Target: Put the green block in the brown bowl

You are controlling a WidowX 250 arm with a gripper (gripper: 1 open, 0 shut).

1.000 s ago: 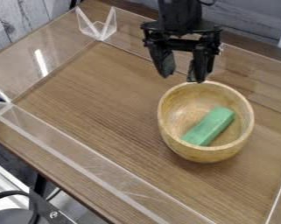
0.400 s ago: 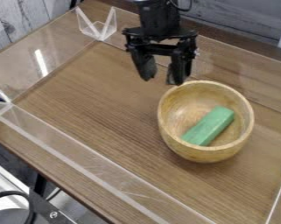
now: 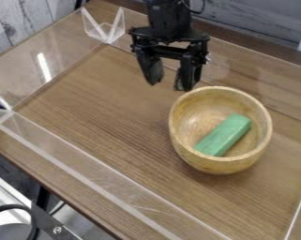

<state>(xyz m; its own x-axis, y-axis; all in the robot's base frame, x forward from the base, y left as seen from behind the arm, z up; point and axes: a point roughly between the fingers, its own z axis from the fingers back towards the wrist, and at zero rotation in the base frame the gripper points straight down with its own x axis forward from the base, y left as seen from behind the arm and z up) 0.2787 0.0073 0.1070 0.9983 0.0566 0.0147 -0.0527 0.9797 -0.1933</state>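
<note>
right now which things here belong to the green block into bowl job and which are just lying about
Part of the job:
- green block, lying inside the bowl
- brown bowl
- pincer, open and empty, up and left of the bowl

Just lying about:
- clear plastic walls fencing the table
- folded clear plastic piece at the far corner
- wooden table

My black two-fingered claw (image 3: 169,74): hanging from my dark upright wrist (image 3: 167,16), pointing almost straight down, fingers (image 3: 150,71) spread wide, holding nothing.
</note>
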